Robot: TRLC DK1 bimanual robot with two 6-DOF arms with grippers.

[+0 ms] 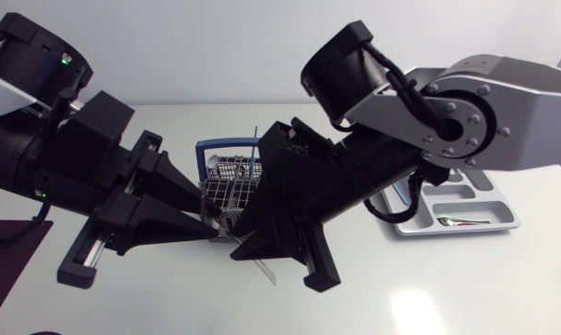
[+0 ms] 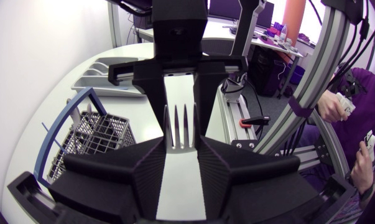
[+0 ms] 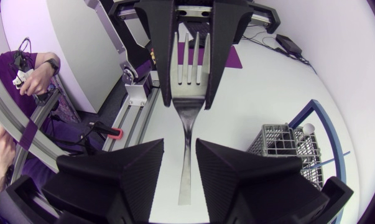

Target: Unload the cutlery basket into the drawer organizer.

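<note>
A silver fork [image 3: 188, 93] hangs in the air between my two grippers, above the table in front of the wire cutlery basket [image 1: 226, 175]. My left gripper [image 3: 190, 68] is shut on the fork's head, the tines [image 2: 180, 127] pinched between its fingers. My right gripper [image 3: 180, 152] faces it, its fingers on either side of the handle, with a clear gap still showing on each side. In the head view the handle's end [image 1: 264, 270] pokes out beyond the right gripper [image 1: 275, 263]. The drawer organizer [image 1: 503, 221] lies at the right.
The basket [image 2: 91, 137] has a blue bail handle [image 1: 226, 142], and a thin utensil stands up in it. One piece of cutlery [image 1: 461, 221] lies in the grey organizer, partly behind my right arm. A dark mat [image 1: 6, 265] lies at the table's left edge.
</note>
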